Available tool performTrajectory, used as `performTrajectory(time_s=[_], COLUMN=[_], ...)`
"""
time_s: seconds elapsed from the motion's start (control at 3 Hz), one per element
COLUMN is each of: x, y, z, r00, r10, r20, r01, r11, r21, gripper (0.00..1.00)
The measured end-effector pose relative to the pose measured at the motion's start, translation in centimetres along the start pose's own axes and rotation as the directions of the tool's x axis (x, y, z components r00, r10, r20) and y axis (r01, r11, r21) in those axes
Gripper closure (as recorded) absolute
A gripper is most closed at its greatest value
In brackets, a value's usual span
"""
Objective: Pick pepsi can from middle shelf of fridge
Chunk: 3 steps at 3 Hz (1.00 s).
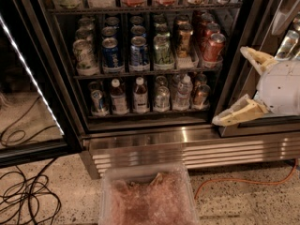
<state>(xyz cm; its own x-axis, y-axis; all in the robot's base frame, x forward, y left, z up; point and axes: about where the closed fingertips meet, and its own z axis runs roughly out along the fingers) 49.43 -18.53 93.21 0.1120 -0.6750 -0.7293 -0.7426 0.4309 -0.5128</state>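
Black cables [21, 198] coil on the speckled floor [70, 182] at 8 o'clock, below the open glass door [28, 78] of the fridge [70, 104]. Near 12 o'clock the pepsi can [139, 53] stands upright at the front of its row on the middle shelf [145, 72], a darker blue can [112, 54] just beside it at its 9 o'clock, a green-silver can [162, 50] at its 3. A clear plastic bin [145, 168] sits at 6 o'clock before the ribbed steel base [187, 149]. At 3 o'clock the gripper [229, 86] hangs outside the fridge, cream fingers [241, 112] spread wide, empty, well apart from the pepsi can.
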Motion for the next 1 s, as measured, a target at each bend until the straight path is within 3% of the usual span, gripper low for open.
performTrajectory(time_s=[0.33,0.67,1.0], x=[-1.50,-1.51,-1.22], y=[-0.15,-0.15,0.43], z=[0.13,0.13,1.07], r00=[0.998,0.998,0.994], r10=[0.022,0.022,0.031], r20=[0.067,0.067,0.110], r01=[-0.023,-0.023,-0.033], r11=[0.9997,0.9997,0.9992], r21=[0.013,0.013,0.022], gripper=[0.00,0.00,0.00])
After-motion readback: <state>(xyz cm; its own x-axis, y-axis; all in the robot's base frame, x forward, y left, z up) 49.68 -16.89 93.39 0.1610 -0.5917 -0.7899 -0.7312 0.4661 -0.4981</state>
